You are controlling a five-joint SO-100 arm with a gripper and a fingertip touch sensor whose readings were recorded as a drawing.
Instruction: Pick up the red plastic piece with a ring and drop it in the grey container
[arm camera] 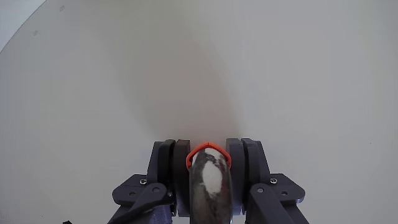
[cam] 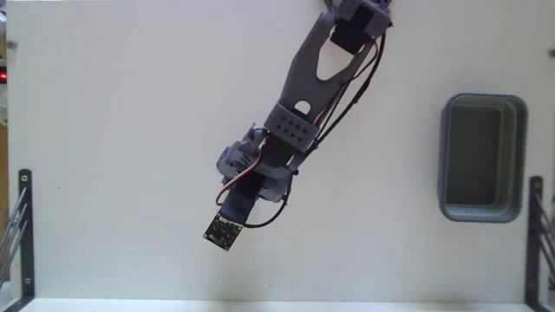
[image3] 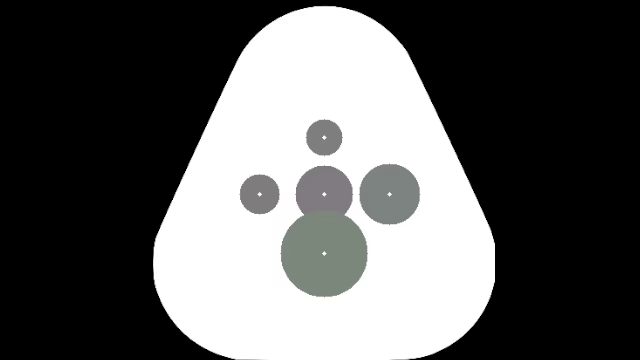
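Note:
In the wrist view my gripper (arm camera: pixel 209 163) is shut on the red plastic piece with a ring (arm camera: pixel 198 153). Its red-orange loop shows between the two dark fingers (arm camera: pixel 181 168), wrapped around a grey-brown rounded part. The white table lies beyond the fingertips. In the fixed view the arm (cam: pixel 314 78) reaches from the top down to the left of centre. The wrist hides the fingers and the red piece there. The grey container (cam: pixel 448 165) stands far to the right of the arm, near the table's right edge, with a dark inside and nothing showing in it.
A small dark circuit board (cam: pixel 223 232) hangs at the low end of the wrist in the fixed view. Black metal brackets stand at the left edge (cam: pixel 24 227) and the right edge (cam: pixel 538 230). White table surface (cam: pixel 381 243) stretches between arm and container.

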